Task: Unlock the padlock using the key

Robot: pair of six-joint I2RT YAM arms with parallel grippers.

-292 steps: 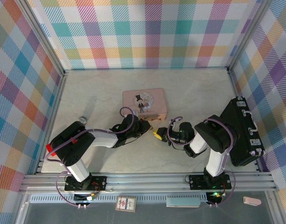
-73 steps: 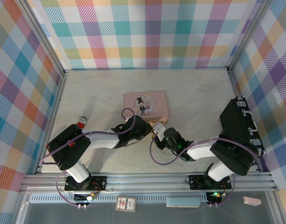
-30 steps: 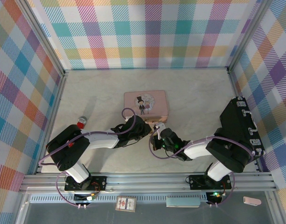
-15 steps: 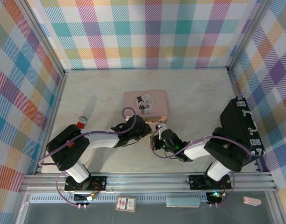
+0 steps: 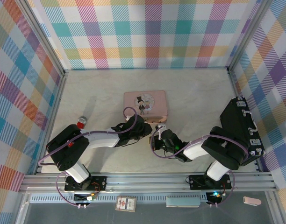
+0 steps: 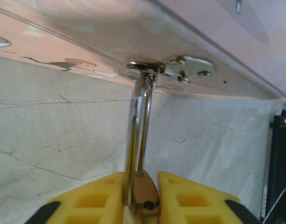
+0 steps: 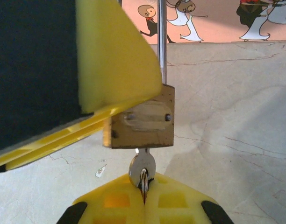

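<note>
The small brass padlock [image 7: 140,121] hangs by its thin silvery shackle [image 6: 139,116] from the clasp [image 6: 145,66] of the pink picture tin [image 5: 145,103]. My left gripper [image 6: 140,179] is around the padlock body [image 6: 145,193], one yellow finger on each side. One of those fingers [image 7: 115,60] covers the padlock's upper left in the right wrist view. The tiny grey key [image 7: 142,169] has its round head pinched in my right gripper [image 7: 144,186], and its blade runs up into the padlock's underside. In the top view both grippers meet just in front of the tin [image 5: 153,130].
A black case [image 5: 241,133] lies at the right side of the marble table [image 5: 194,93], close behind my right arm. A small red and silvery object [image 5: 81,122] sits by the left arm's elbow. Checked walls close in the table on three sides.
Over the last seconds my right gripper has slid left and slightly forward until it sits right under the padlock. The left gripper has held its place by the tin.
</note>
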